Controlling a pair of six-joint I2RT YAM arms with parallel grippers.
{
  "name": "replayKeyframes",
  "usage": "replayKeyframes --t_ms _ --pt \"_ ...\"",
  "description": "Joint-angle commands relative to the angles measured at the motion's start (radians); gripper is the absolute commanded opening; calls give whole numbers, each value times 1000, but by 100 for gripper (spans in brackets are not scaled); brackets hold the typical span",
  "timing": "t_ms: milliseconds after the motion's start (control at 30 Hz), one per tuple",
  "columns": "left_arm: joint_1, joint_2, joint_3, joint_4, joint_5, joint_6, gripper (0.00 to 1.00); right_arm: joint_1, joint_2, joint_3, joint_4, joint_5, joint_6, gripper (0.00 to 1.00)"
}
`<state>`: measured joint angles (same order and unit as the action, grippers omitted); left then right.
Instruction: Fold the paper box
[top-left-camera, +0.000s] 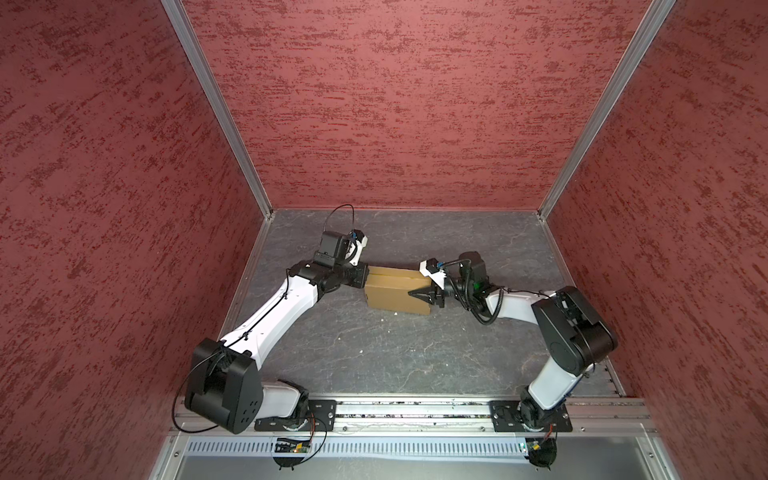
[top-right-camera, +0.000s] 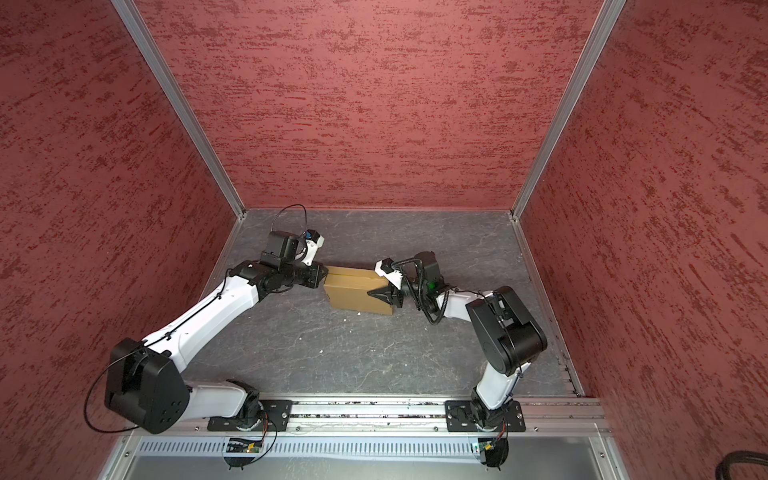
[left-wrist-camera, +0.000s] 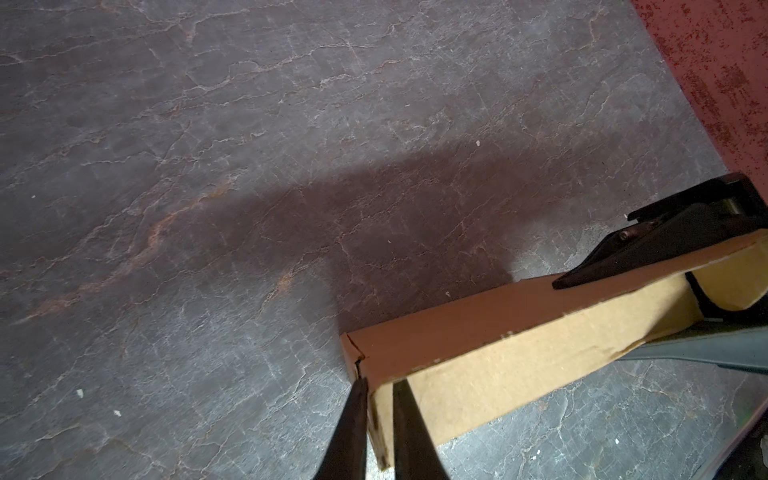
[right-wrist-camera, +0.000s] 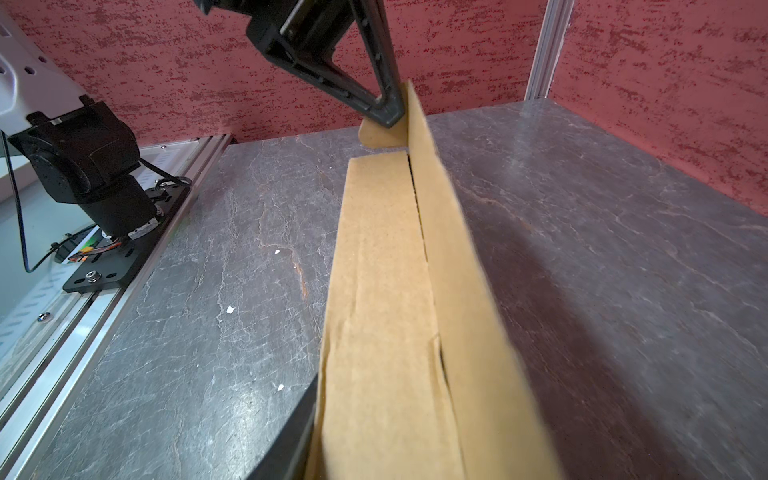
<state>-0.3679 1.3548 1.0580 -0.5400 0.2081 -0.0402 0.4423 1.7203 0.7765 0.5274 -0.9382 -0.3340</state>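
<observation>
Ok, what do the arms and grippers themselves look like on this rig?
The left arm and right arm have white shell links and bulky black joint housings, with black cables along them. The left gripper and right gripper carry black fingers tapering to points. A green light glows at the right wrist.

Mottled red walls (top-left-camera: 415, 104) and aluminium posts (top-left-camera: 216, 104) enclose a grey, veined stone-look floor (top-left-camera: 374, 357).
</observation>
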Motion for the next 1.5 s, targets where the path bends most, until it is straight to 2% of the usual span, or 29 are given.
replayKeyframes --t_ms 0,467,1100,1467 --pt "-12 -4 23 11 -4 -3 11 8 -4 0 -52 33 -17 27" --pt "-42 -32 -24 63 -47 -55 4 9 -2 2 -57 42 -13 27" --pt "-78 -43 -51 101 -82 -103 0 9 -2 2 -62 45 -12 26" --pt "-101 -77 -133 165 -122 -149 0 9 0 4 -60 45 -9 26"
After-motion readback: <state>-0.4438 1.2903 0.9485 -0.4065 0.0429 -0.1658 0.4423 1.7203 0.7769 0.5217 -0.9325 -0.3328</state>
